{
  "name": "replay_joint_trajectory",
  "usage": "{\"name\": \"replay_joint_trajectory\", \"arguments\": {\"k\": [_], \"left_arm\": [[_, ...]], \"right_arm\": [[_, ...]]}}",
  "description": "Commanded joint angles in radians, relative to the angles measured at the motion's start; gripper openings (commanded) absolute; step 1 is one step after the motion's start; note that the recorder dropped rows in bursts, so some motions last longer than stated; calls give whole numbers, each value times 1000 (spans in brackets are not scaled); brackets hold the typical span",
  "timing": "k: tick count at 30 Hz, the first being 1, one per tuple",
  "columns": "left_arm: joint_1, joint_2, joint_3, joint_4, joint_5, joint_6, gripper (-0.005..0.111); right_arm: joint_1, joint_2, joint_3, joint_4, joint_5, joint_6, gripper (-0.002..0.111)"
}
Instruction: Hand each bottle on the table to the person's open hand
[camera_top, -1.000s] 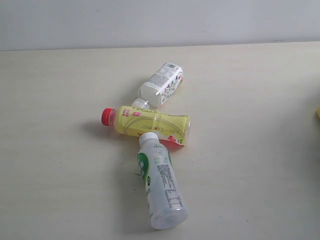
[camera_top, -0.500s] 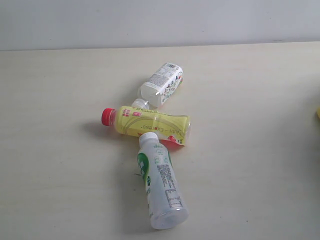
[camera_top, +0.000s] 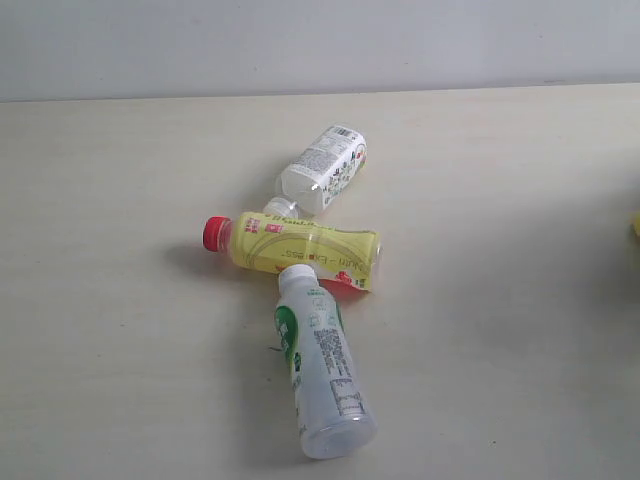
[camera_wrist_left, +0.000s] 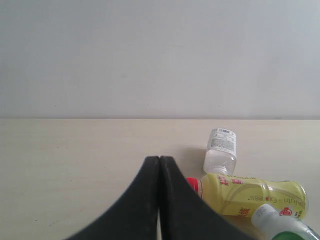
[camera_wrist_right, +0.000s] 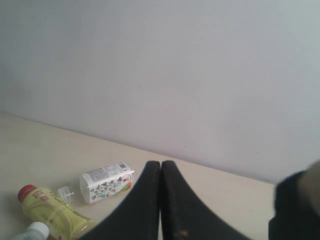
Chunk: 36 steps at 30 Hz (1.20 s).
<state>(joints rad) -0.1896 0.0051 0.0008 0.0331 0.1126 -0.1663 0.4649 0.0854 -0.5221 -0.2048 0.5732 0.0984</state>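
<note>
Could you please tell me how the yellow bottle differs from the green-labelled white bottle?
The yellow bottle has a red cap; the green-labelled white bottle has a white one. The yellow bottle lies crosswise in the exterior view, the green-labelled white bottle lengthwise. Both lie on their sides on the table.

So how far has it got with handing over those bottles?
Nothing looks done: the yellow bottle, the green-label bottle and the colourful-label bottle lie clustered on the table. Nothing is in hand: the left gripper and right gripper are shut, empty. Every handover is left, and no open hand is in view.
</note>
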Motion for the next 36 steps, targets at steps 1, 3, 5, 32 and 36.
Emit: {"name": "replay_joint_trajectory", "arguments": {"k": [1,3,5,32,36], "left_arm": [[5,-5,-1,4,-9,3,0],[5,-5,-1,4,-9,3,0],[5,-5,-1,4,-9,3,0],[5,-5,-1,4,-9,3,0],[5,-5,-1,4,-9,3,0]], "right_arm": [[-1,-4,6,5,-16,1,0],[-1,-4,6,5,-16,1,0],[-1,-4,6,5,-16,1,0],[-1,205,6,384,2,-161,2],[-1,433,6,761,4,-489,12]]}}
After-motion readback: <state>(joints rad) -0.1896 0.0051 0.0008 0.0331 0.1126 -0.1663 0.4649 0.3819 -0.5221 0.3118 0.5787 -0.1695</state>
